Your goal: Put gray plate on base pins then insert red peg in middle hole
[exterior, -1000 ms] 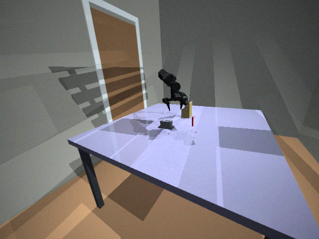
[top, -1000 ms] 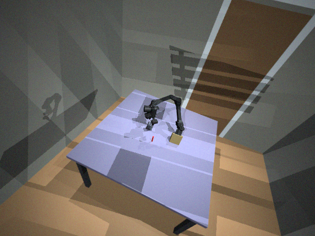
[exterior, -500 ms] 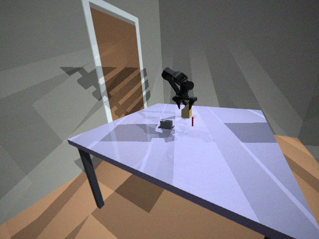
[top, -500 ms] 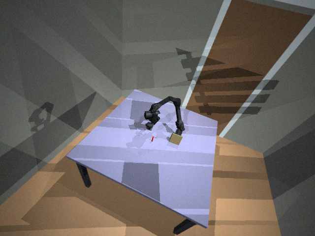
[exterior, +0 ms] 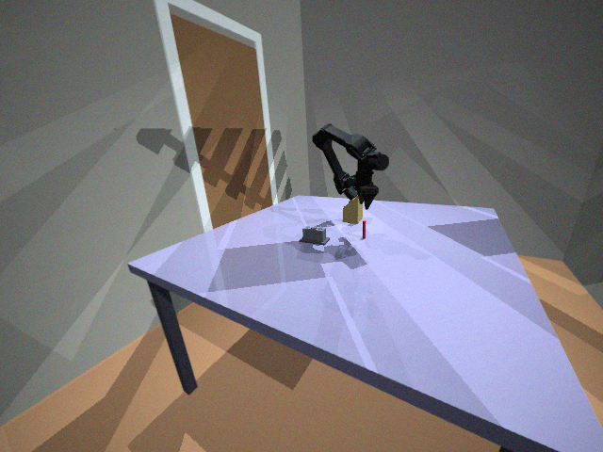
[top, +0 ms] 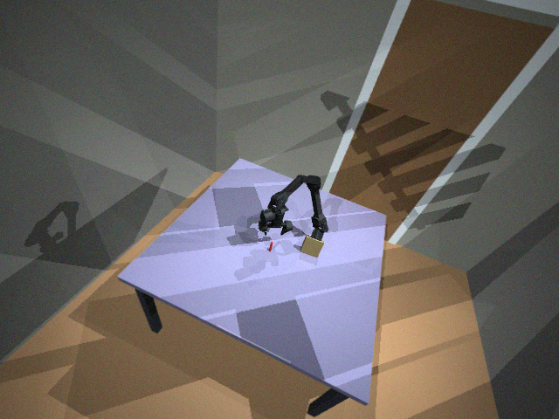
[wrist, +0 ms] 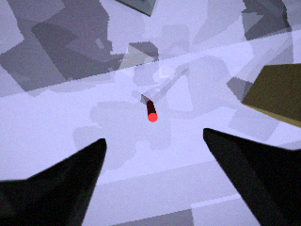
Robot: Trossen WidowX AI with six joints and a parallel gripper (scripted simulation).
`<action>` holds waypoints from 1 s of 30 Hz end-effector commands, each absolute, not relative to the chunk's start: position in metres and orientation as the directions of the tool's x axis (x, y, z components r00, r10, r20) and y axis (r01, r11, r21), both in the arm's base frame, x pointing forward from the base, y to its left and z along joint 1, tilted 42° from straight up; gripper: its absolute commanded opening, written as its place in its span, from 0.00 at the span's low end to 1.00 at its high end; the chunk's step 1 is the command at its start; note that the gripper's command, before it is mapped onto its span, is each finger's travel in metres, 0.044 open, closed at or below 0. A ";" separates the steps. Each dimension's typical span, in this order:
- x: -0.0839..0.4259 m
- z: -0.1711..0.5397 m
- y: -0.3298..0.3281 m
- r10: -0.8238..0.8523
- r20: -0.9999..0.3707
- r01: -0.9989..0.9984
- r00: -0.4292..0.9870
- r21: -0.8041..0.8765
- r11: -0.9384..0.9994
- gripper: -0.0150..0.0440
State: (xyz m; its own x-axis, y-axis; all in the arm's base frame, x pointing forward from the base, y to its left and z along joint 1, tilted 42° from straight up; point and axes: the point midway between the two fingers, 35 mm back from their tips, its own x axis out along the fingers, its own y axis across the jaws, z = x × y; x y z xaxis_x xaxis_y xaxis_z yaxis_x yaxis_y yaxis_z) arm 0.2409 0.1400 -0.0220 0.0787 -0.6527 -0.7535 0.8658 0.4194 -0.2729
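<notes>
The gray plate (exterior: 314, 234) sits on the base (exterior: 303, 240) and looks flat in the exterior view; fine seating is too small to tell. In the top view both are hidden behind the arm. Only a corner of the base (wrist: 142, 7) shows at the top edge of the wrist view. The red peg (top: 271, 246) (exterior: 364, 230) (wrist: 152, 117) stands upright on the table, apart from the base. My gripper (top: 274, 233) (exterior: 365, 206) (wrist: 155, 136) is open and empty, above the peg. In the wrist view the peg's top lies between the fingers sideways, slightly beyond the tips.
A tan block (top: 312, 246) (exterior: 352, 213) (wrist: 277, 91) with a slanted top stands on the table (top: 194, 279) (exterior: 414, 311) near the arm's foot, to the right of the peg in the wrist view. Shadows cross the table top.
</notes>
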 end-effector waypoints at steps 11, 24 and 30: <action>0.240 -0.050 0.119 -0.654 -0.753 0.893 0.073 -0.243 0.379 1.00; 0.242 -0.070 0.102 -0.654 -0.753 0.893 0.074 -0.242 0.379 1.00; 0.243 -0.078 0.096 -0.654 -0.753 0.893 0.074 -0.242 0.380 1.00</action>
State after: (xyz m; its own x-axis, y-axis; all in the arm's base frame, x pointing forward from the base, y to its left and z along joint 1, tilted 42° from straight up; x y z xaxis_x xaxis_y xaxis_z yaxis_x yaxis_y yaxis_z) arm 0.2438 0.0991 -0.0743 0.0722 -0.6494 -0.7570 0.8969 0.3743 -0.2355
